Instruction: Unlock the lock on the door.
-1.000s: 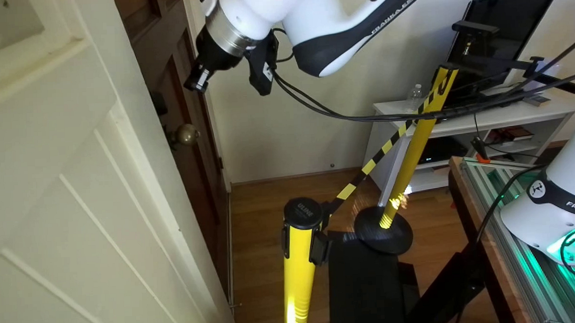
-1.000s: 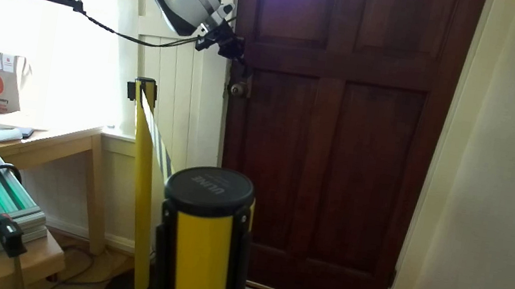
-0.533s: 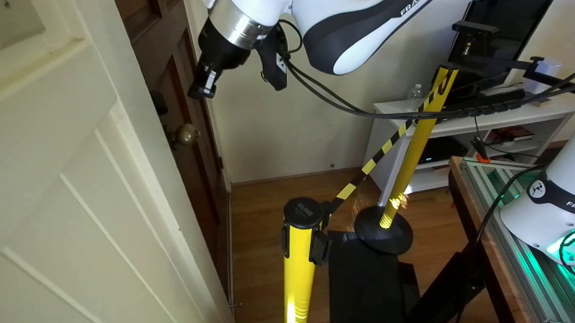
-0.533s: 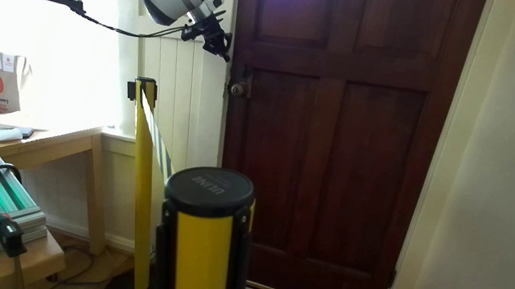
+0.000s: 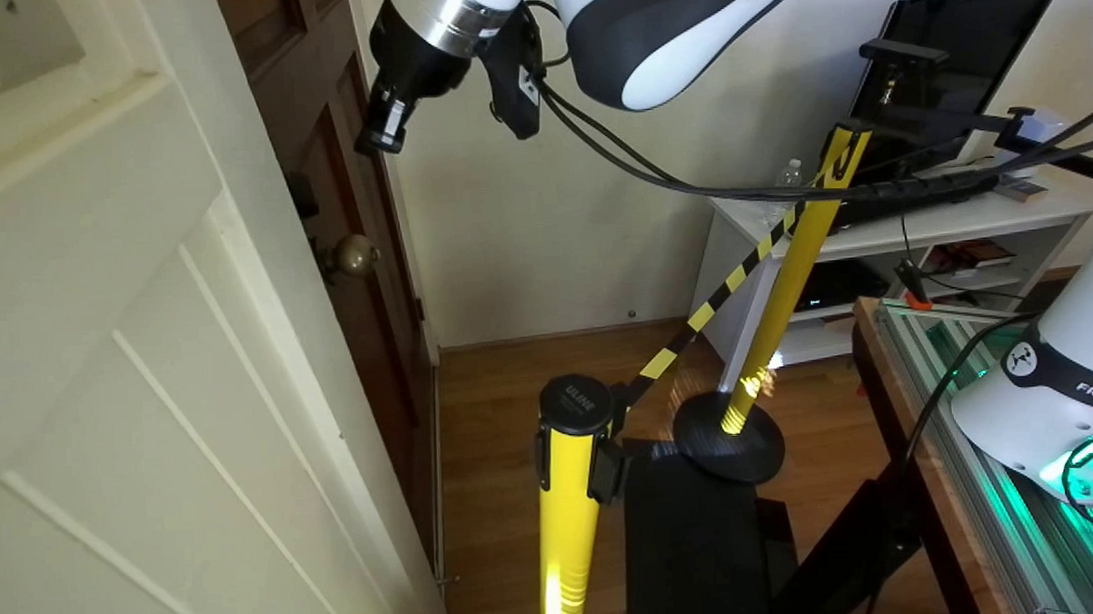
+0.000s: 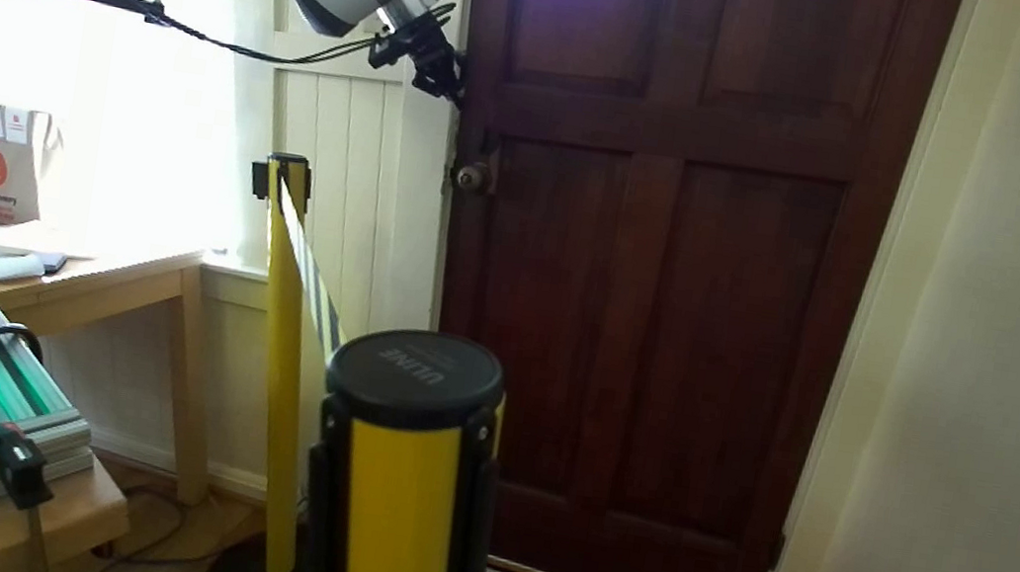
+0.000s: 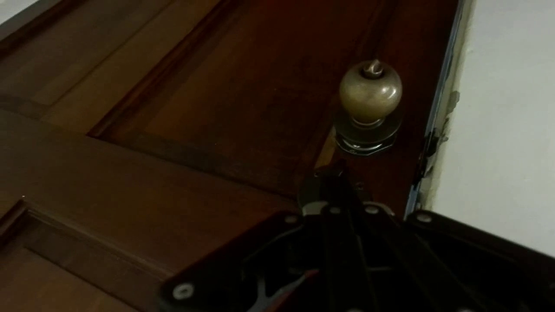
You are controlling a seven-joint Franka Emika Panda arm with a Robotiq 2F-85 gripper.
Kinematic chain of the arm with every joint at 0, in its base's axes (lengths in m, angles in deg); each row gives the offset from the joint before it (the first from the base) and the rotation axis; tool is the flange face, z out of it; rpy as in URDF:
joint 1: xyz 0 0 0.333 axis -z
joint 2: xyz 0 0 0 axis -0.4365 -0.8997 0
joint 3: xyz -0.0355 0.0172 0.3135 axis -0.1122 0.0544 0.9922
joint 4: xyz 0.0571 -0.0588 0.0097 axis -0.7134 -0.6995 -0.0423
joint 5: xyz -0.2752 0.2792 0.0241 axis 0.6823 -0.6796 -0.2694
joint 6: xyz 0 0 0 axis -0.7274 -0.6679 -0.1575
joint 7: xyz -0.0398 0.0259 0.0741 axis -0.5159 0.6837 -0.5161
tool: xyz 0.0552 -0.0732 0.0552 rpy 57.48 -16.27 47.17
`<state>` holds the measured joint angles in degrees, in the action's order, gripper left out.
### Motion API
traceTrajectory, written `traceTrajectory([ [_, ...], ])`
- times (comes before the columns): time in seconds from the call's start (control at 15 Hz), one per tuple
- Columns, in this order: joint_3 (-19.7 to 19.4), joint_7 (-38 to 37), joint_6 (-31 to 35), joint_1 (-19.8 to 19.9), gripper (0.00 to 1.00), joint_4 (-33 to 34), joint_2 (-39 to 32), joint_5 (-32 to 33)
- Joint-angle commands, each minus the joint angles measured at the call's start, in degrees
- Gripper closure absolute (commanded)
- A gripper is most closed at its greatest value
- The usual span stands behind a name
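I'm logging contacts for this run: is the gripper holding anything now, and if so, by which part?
Nothing is held: the gripper looks closed with nothing between its fingers, and both exterior views show it apart from the lock and the doorknob.
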<state>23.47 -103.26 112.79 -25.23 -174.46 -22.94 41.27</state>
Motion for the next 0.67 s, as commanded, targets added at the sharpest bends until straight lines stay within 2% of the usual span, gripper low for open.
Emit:
traceTrajectory([
  [0.0,-0.4,0.4,1.0,0.2,1.0,3.2,-2.2,0.5],
  [0.6,-0.3,1.3,0.1,-0.6,1.0,10.4,-8.2,0.5],
])
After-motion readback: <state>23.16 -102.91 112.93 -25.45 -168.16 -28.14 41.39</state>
